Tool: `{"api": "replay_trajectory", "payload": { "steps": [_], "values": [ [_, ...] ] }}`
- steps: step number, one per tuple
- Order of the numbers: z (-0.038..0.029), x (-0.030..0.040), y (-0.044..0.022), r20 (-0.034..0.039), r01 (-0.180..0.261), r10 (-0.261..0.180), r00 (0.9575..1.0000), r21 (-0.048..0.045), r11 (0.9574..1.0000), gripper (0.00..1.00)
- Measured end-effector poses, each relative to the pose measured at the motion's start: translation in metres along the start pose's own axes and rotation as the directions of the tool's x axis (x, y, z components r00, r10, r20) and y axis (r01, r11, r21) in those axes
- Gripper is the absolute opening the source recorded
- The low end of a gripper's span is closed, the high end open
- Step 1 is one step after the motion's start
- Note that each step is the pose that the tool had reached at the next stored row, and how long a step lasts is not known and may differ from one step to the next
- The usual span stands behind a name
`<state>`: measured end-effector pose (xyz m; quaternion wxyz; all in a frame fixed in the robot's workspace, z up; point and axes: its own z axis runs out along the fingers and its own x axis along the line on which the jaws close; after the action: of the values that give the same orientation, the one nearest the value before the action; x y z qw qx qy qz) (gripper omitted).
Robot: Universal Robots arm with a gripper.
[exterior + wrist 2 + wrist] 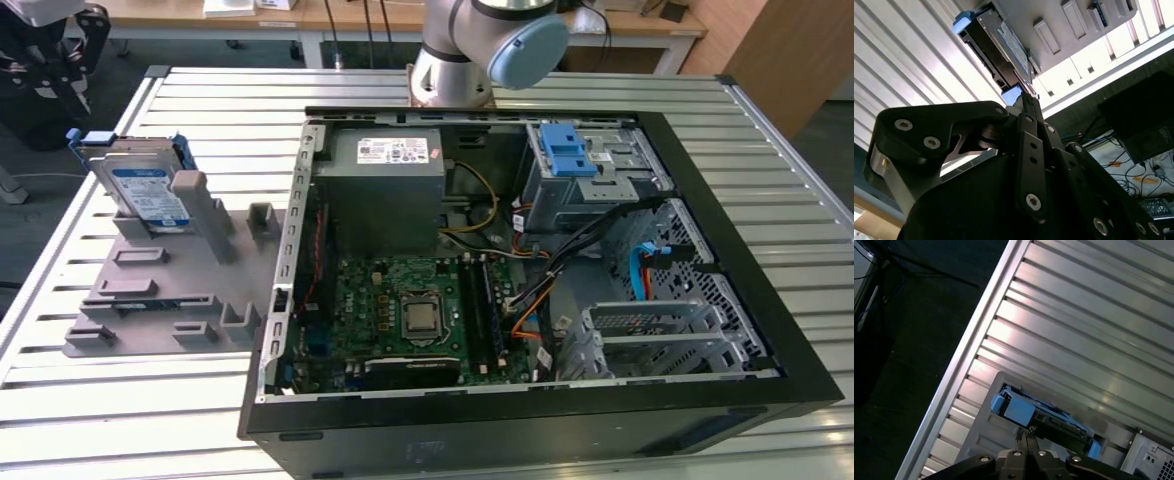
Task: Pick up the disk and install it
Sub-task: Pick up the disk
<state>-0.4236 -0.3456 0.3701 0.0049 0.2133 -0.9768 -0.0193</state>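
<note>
Disk (144, 192) stood on edge at the far end of the grey fixture (160, 290), at the exterior view's left of the open computer case (747, 330). Blue bracket on it, label face showing in the exterior view. Not picked yet, and nothing touched it there. The fixture sat on the slatted table (200, 90), just beside the case wall.

My claw (1026, 434) was clenched on nothing, tips pressed together, clear of the disk.

Key geometry from both wrist views: the disk lay ahead of the tips, roughly along the line I pointed. Its long top edge ran crosswise to that line. The tips were aimed nearer one blue bracket end than the other, not mid-length.

My read: approach stage, nothing installed in the case.
</note>
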Motion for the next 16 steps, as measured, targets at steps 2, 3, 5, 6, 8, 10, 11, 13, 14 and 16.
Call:
{"api": "replay_trajectory", "payload": {
  "steps": [2,3,5,6,8,10,11,13,14,16],
  "values": [
    [0.0000,0.0000,0.0000,-0.0004,0.012,-0.012,0.9999,0.0000,0.9999,0.11],
    [0.0000,0.0000,0.0000,-0.0007,0.017,-0.017,0.9999,0.0000,0.9999,0.11],
    [0.0000,0.0000,0.0000,-0.0012,0.028,-0.028,0.9996,0.0000,0.9996,0.11],
    [0.0000,0.0000,0.0000,-0.0013,0.034,-0.034,0.9994,0.0000,0.9994,0.11],
    [0.0000,0.0000,0.0000,-0.0017,0.045,-0.045,0.9990,0.0000,0.9990,0.11],
    [0.0000,0.0000,0.0000,-0.0023,0.056,-0.056,0.9984,0.0001,0.9984,0.11],
    [0.0000,0.0000,0.0000,-0.0025,0.061,-0.061,0.9981,0.0001,0.9981,0.11],
    [0.0000,0.0000,0.0000,-0.0029,0.072,-0.072,0.9974,0.0000,0.9974,0.11],
    [0.0000,0.0000,0.0000,-0.0031,0.077,-0.077,0.9970,0.0000,0.9970,0.11],
    [0.0000,0.0000,0.0000,-0.0035,0.088,-0.088,0.9961,-0.0001,0.9961,0.11]
  ]
}}
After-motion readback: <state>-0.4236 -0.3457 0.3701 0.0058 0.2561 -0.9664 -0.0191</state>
